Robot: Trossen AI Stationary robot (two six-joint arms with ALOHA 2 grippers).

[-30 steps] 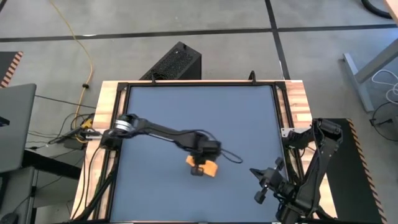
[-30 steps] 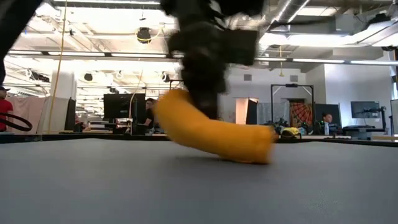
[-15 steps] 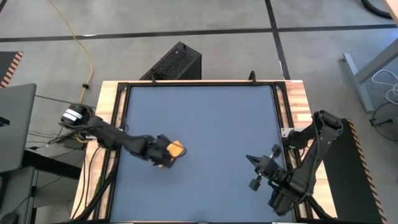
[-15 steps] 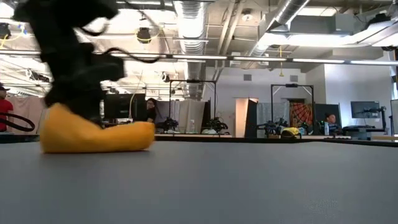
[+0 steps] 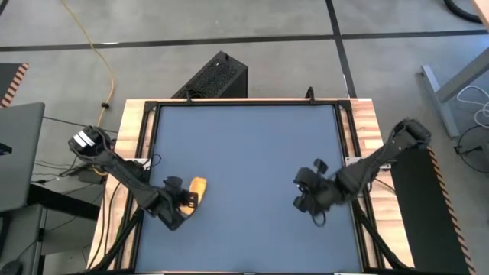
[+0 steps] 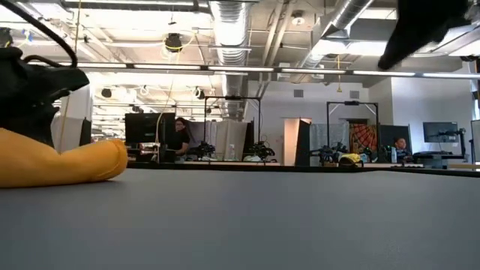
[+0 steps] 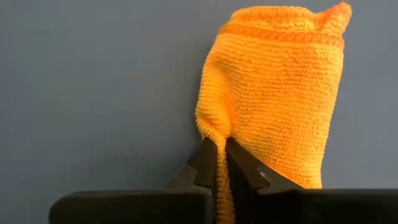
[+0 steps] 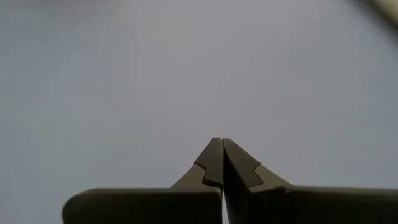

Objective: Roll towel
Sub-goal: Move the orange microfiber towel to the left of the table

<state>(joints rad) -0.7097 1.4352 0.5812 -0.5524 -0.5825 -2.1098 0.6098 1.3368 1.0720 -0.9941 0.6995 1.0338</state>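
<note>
High cam looks straight down on the whole table (image 5: 244,137). Low cam sits at tabletop level, facing the room. Wrist cams are close to the surface; left wrist and low share the towel (image 7: 273,93).

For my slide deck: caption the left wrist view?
Left gripper shut on an edge of the bunched yellow towel lying on the dark blue tabletop.

Two dark jointed arms (image 5: 130,172), black cables
</note>
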